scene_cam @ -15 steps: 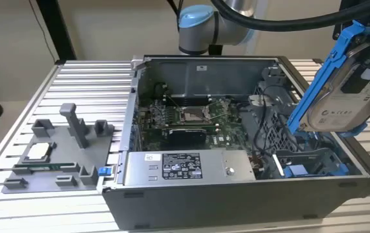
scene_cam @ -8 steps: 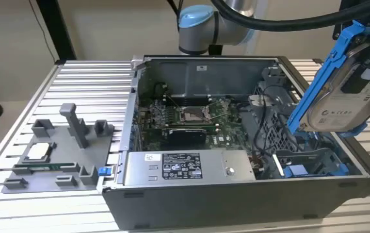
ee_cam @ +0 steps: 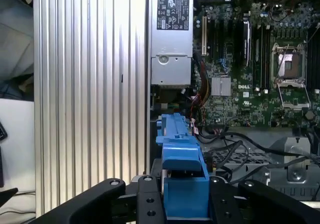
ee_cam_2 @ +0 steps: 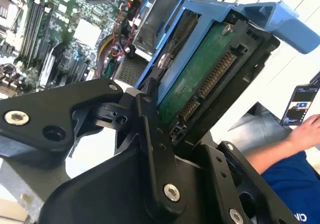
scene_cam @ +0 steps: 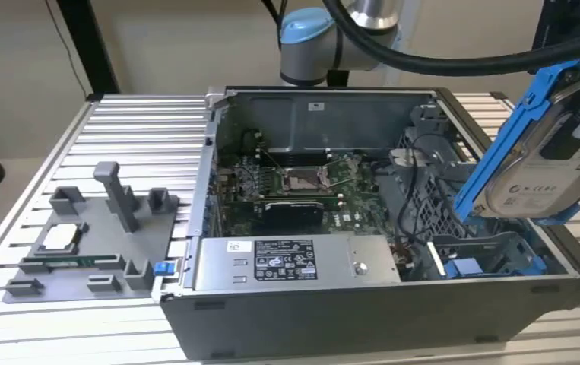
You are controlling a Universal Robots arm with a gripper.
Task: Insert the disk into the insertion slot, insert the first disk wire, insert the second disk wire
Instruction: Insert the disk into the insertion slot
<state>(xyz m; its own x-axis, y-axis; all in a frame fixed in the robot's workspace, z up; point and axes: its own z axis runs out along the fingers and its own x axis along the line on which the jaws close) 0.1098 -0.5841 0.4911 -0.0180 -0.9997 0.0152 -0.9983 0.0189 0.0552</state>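
Hand (ee_cam: 183,200) around tilted silver-grey disk (scene_cam: 559,163), white label (scene_cam: 543,194), bright blue caddy (scene_cam: 505,137).

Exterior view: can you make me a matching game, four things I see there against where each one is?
1 disk
2 power-supply box
3 processor socket
4 grey tray

A on the table, outside the case
B middle of the green board
C held tilted by the gripper, above the case
D inside the case, along its near wall

Pairs: 1-C, 2-D, 3-B, 4-A
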